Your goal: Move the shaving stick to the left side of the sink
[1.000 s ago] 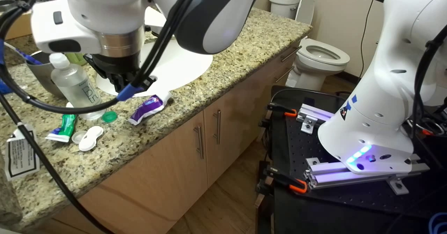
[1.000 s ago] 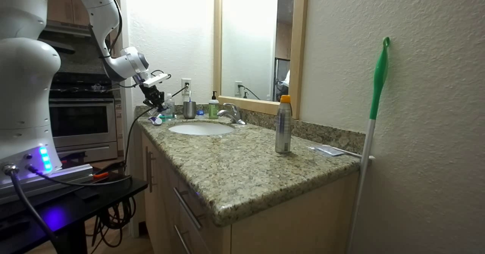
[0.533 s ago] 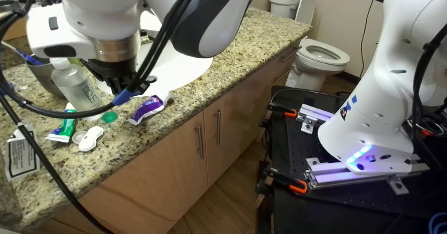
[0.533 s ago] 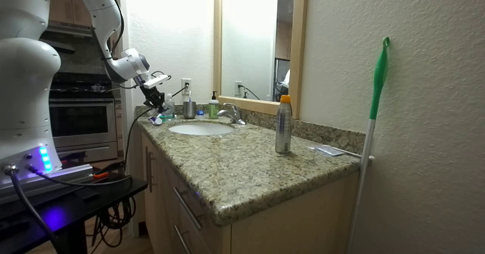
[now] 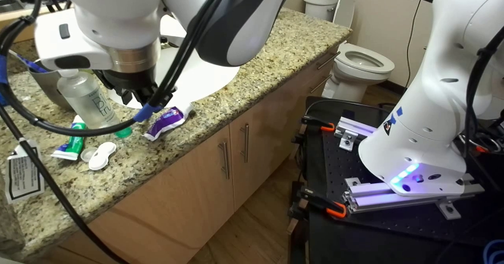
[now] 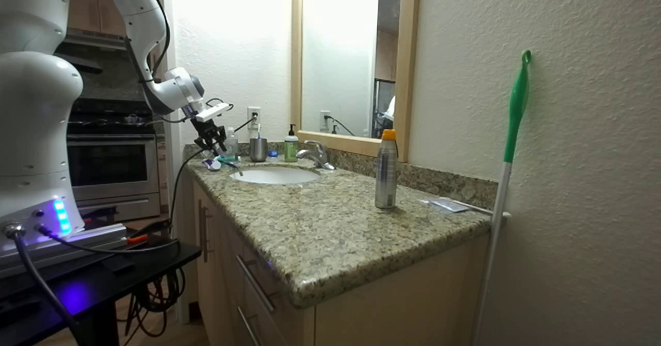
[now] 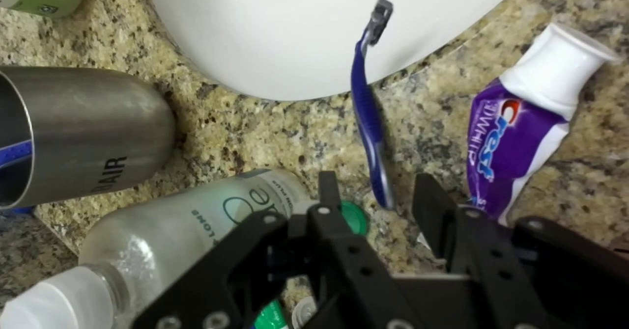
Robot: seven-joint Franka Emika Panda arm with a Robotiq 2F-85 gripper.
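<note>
Right over the edge of the sink, your shaving stick pokes its head out, handle back over the counter, and yeah, your gripper has its fingers spread well apart.

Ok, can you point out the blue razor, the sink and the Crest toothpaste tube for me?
Blue razor (image 7: 368, 115): wrist view, middle of the handle.
Sink (image 6: 274, 175): in an exterior view, bare white basin.
Crest toothpaste tube (image 7: 516, 140): wrist view, purple printed body.
</note>
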